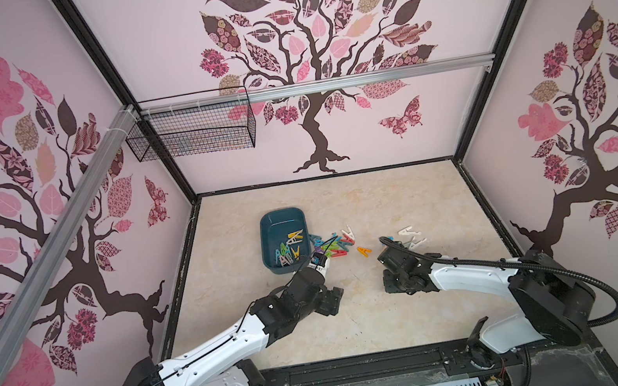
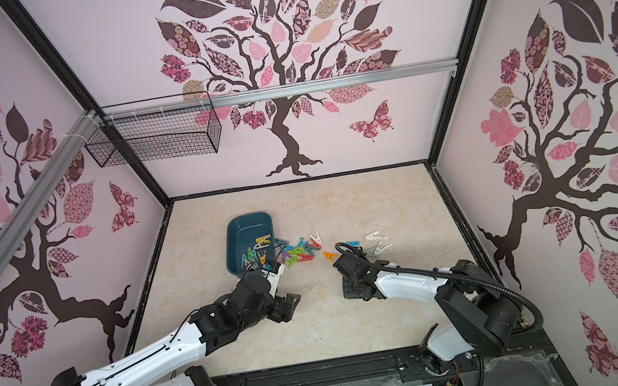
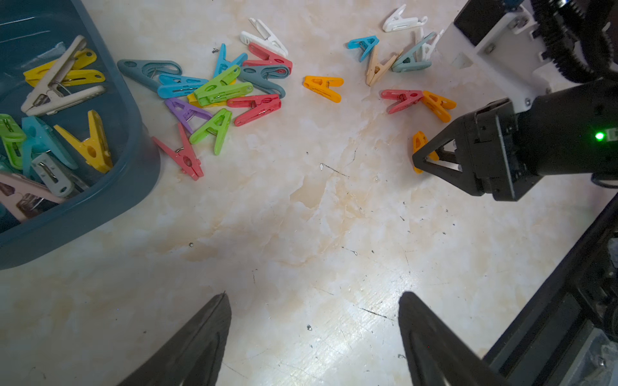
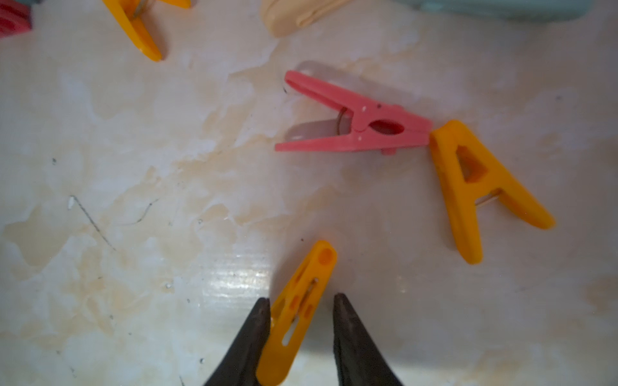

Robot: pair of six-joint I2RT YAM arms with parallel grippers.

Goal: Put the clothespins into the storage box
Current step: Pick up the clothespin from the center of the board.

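The dark teal storage box (image 1: 278, 223) (image 3: 133, 187) sits left of centre and holds several clothespins (image 3: 90, 147). A mixed-colour heap of clothespins (image 1: 337, 245) (image 3: 220, 90) lies just right of it, with others scattered further right. My left gripper (image 3: 314, 297) (image 1: 330, 301) is open over bare table in front of the heap, with nothing between its fingers. My right gripper (image 4: 301, 297) (image 1: 386, 285) stands narrowly open around an orange clothespin (image 4: 297, 310) (image 3: 418, 143). One finger touches this pin and a gap shows at the other.
A red clothespin (image 4: 354, 127) and an orange one (image 4: 475, 187) lie just beyond the right gripper. White ones (image 1: 409, 233) lie further back. A black wire basket (image 1: 192, 132) hangs on the back wall rail. Patterned walls close three sides.
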